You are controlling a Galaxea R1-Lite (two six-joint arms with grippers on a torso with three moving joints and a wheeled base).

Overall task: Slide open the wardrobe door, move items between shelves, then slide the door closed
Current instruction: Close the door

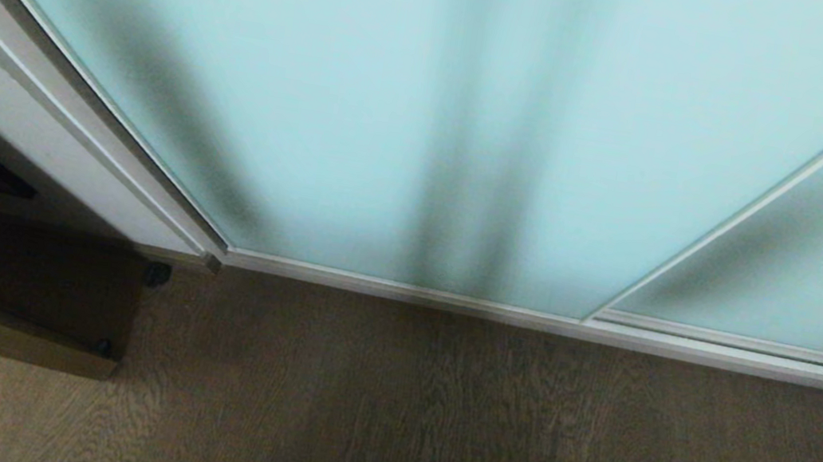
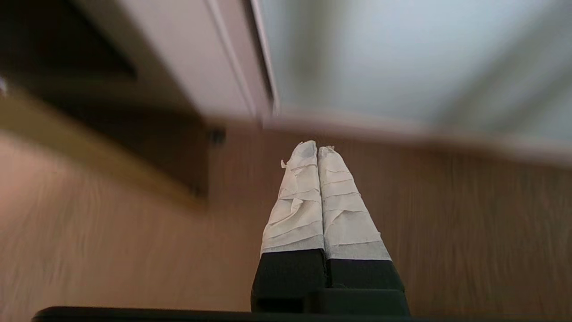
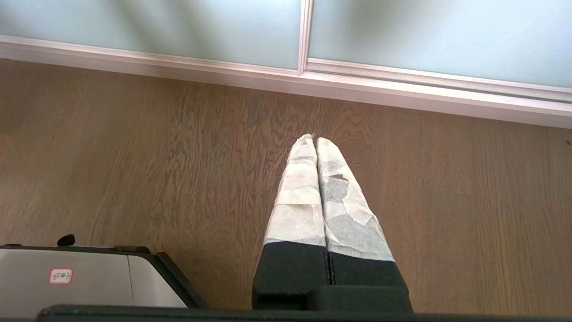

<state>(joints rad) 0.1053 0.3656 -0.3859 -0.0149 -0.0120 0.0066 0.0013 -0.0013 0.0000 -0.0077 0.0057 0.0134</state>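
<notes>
My left tool [image 2: 317, 150] is clenched, taped fingers [image 2: 297, 201] pressed tip to tip w/ nothing between them. It hangs over the wood floor [image 2: 469, 232], pointing toward the corner where the wardrobe's bottom rail [image 2: 357, 127] meets a white side panel [image 2: 187, 58]. Just past the tips is the sliding wardrobe door [image 2: 380, 53], frosted aqua glass, shut, its frame edge up against that panel. Off to the side of the tool sits a dark low wooden piece [image 2: 134, 129] on the floor; left wrist pic is smeared so I can't tell more about it.

My right tool [image 3: 316, 139] is also clenched, empty, taped fingers [image 3: 295, 201] together, over the same floor. Ahead of it the rail runs across, and above the rail two glass panels meet at a slim vertical frame strip [image 3: 305, 33]. Behind and beside the tool is a grey-white part of the robot base [image 3: 89, 281] w/ a small red-edged sticker.

Head cam: neither arm in shot. Door [image 1: 413, 102] fills most of it, closed, a second panel [image 1: 817, 264] overlapping behind on the right. Cushion and shelves not visible to me.
</notes>
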